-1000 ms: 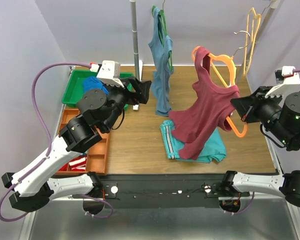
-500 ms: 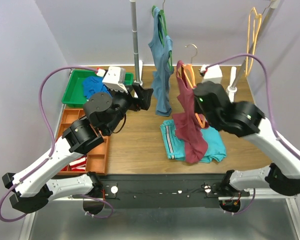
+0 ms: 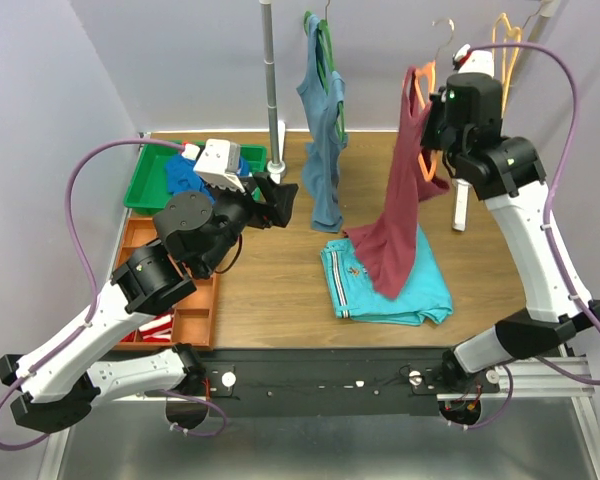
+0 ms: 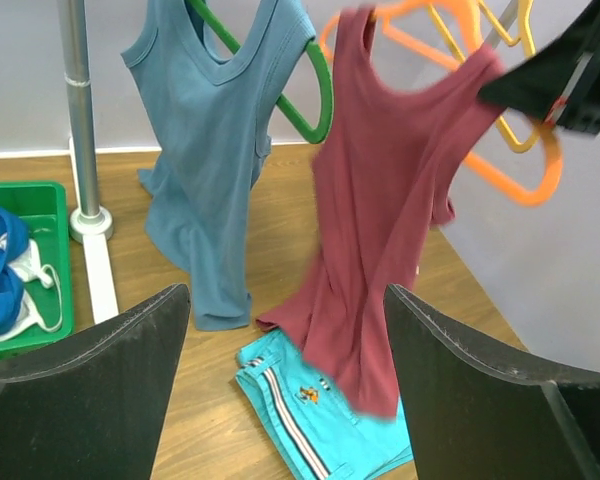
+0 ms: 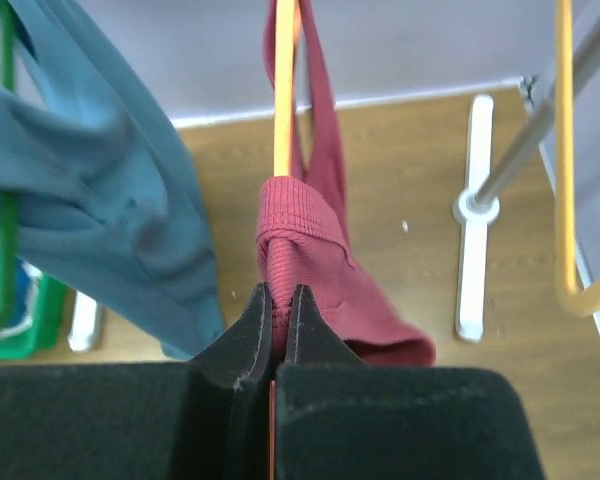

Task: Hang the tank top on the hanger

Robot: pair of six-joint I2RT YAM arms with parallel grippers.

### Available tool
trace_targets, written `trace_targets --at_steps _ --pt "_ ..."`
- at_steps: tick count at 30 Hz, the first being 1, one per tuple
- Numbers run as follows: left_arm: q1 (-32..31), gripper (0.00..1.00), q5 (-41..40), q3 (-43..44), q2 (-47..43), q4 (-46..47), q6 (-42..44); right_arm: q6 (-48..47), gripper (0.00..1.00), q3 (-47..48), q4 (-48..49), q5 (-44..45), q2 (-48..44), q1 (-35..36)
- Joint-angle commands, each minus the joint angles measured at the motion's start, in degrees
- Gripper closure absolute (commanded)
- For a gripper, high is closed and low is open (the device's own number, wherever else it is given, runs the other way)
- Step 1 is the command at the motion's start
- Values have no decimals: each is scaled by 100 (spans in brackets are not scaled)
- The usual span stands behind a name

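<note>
Since the earlier frames the R arm [image 3: 525, 235] has swung back and slightly down. It has carried the hanger [image 3: 421, 76] and the tank top [image 3: 395, 220] from approx 3 o'clock to approx 1 o'clock of the tabletop [image 3: 280, 270], near the back wall. R jaws are pressed together, pinching the hanger's orange bar w/ a bunched fold of maroon fabric right at the tips (wrist view). The tank top sits over the hanger's shoulders and its body drapes down. Its hem reaches the turquoise folded garment [image 3: 430, 292], which lies flat right of centre; touching or just above, can't tell. The L arm [image 3: 190, 225] has barely shifted. L jaws are spread wide w/ nothing between them at approx 10 o'clock, facing the hanging clothes. A grey-blue top [image 3: 325, 150] on a green hanger [image 3: 324, 40] hangs at 12 o'clock, beside the upright pole [image 3: 270, 80] and apart from the tank top. A paler yellow-orange hanger [image 3: 507, 45] hangs at far right. A green tray [image 3: 145, 185] holds blue cloth at 10 o'clock, and an orange compartment tray [image 3: 195, 310] sits at 8 o'clock.
</note>
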Motion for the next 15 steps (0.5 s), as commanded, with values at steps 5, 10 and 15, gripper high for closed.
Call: trace_targets --at_steps 5,10,15 --pt "12 14 -131 151 -124 -328 234 -275 99 1132 464 -538 608 -280" --pt "12 14 -167 230 -141 -408 314 -283 99 1519 534 -626 1012 -368" --pt "12 14 -210 239 -168 -434 349 -397 99 2300 430 -714 1381 -421"
